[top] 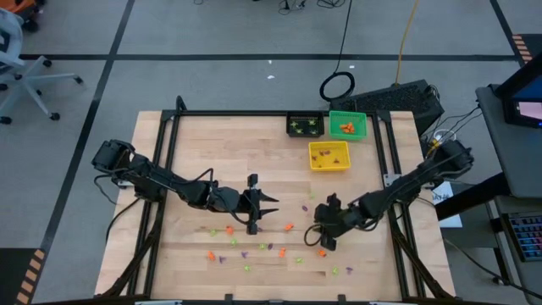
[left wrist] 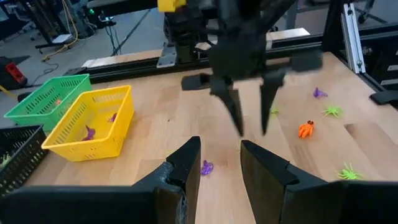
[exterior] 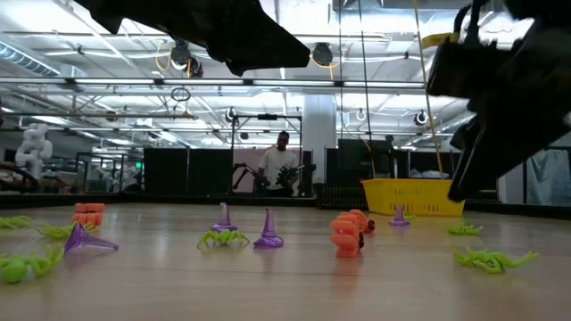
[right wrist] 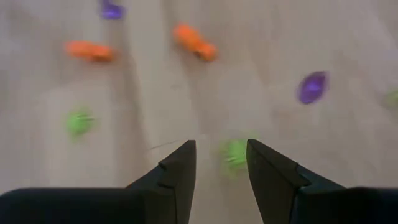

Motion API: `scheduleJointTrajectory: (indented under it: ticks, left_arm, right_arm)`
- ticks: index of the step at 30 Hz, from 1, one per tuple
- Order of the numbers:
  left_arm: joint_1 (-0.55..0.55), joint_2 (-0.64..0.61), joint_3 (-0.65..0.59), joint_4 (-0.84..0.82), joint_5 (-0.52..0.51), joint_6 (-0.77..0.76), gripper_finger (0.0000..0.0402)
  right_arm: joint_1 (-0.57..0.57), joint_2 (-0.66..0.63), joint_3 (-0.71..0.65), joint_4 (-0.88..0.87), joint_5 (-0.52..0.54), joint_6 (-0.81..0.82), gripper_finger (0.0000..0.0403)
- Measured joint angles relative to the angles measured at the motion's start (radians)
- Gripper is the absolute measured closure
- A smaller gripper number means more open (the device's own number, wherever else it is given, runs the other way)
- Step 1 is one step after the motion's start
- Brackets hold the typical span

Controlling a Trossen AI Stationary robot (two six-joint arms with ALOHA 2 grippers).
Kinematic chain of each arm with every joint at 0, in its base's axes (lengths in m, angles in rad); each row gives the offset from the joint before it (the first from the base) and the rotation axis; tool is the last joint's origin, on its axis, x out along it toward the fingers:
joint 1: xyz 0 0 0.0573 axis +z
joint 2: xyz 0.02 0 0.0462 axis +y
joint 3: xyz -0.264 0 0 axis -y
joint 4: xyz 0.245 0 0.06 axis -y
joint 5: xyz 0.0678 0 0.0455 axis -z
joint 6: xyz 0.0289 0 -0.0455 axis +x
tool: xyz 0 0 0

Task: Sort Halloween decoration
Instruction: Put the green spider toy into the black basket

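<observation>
I have the left gripper hovering over the pale wood-grain table, its dark tapered fingers parted with nothing between them. The right gripper points down, its wedge-shaped fingers apart around bare wood, a leggy green spider trinket just beyond. The Halloween decoration lies scattered between both arms: purple cones, lumpy orange pieces, spindly green spiders. A few sit in the lattice-walled yellow bin and green bin.
</observation>
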Motion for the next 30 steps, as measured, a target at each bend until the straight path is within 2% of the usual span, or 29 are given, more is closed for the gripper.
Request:
scheduleJointTrajectory:
  ticks: [4, 14, 20, 26, 30]
  left_arm:
    - [-0.001, 0.0, 0.0, -0.005, 0.026, -0.022, 0.0288]
    - [-0.034, 0.0, 0.0, -0.064, 0.039, -0.049, 0.0288]
    - [-0.049, 0.0, 0.0, -0.075, 0.04, -0.048, 0.0288]
    - [-0.048, 0.0, 0.0, -0.076, 0.04, -0.048, 0.0288]
    - [-0.048, 0.0, 0.0, -0.075, 0.04, -0.048, 0.0288]
  right_arm:
    - [0.011, 0.056, 0.0, 0.0, 0.079, 0.011, 0.0273]
    - [0.075, 0.063, -0.009, 0.033, 0.192, -0.014, 0.0273]
    - [0.104, 0.062, -0.149, 0.247, 0.241, 0.053, 0.0267]
    - [0.117, 0.062, -0.28, 0.525, 0.286, 0.034, 0.0241]
    - [0.117, 0.062, -0.331, 0.618, 0.286, 0.058, 0.0232]
